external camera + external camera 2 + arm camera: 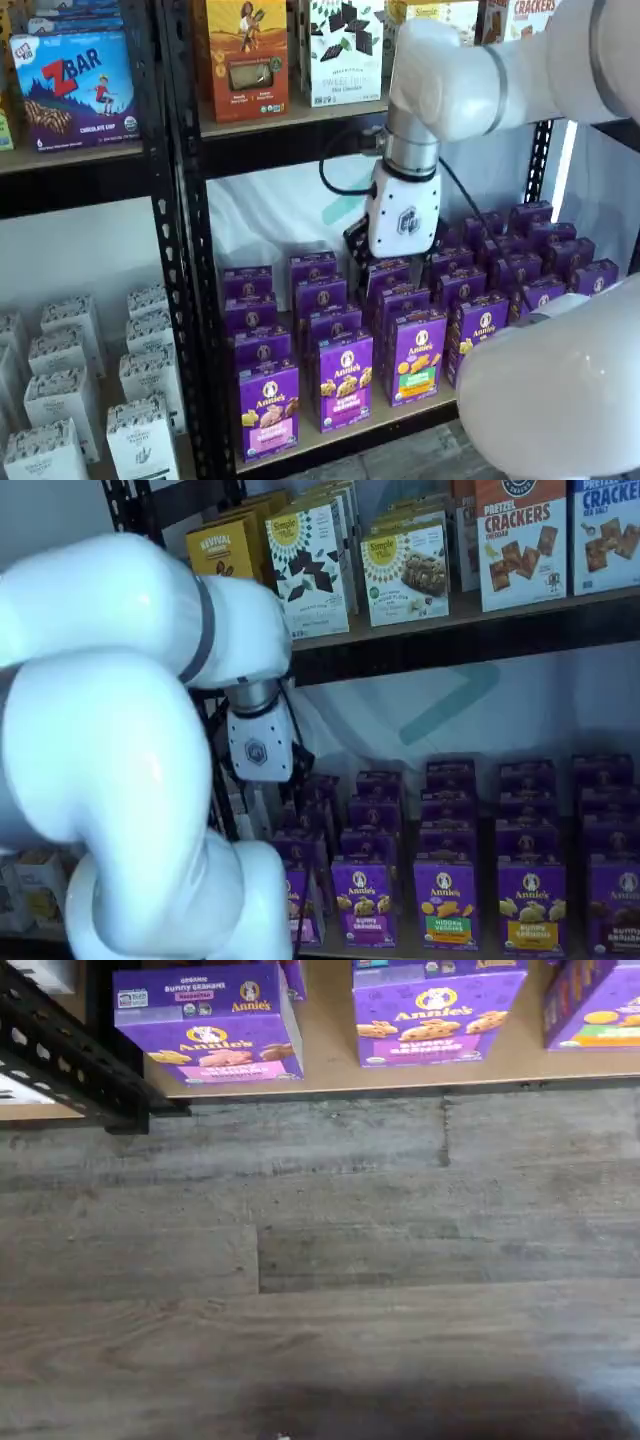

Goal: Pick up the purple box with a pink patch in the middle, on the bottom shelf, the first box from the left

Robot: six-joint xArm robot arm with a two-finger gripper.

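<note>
The purple box [210, 1025] with a pink panel stands upright at the front edge of the bottom shelf [330, 1072], beside the rack's black upright [60, 1055]. In a shelf view it is the front-left Annie's carton [268, 410]. In a shelf view [300, 905] my arm partly hides it. My gripper [400, 252] hangs in front of the rows of purple cartons, above and to the right of the purple box. Only its white body [258, 745] shows well. Its fingers are dark and show only faintly, but they are open.
A purple carton with a lilac panel [435, 1015] stands to the right of the target, then one with a green panel [600, 1005]. Several rows of purple cartons stand behind. White cartons [65, 400] fill the neighbouring bay. Grey wood floor [320, 1290] lies in front of the shelf.
</note>
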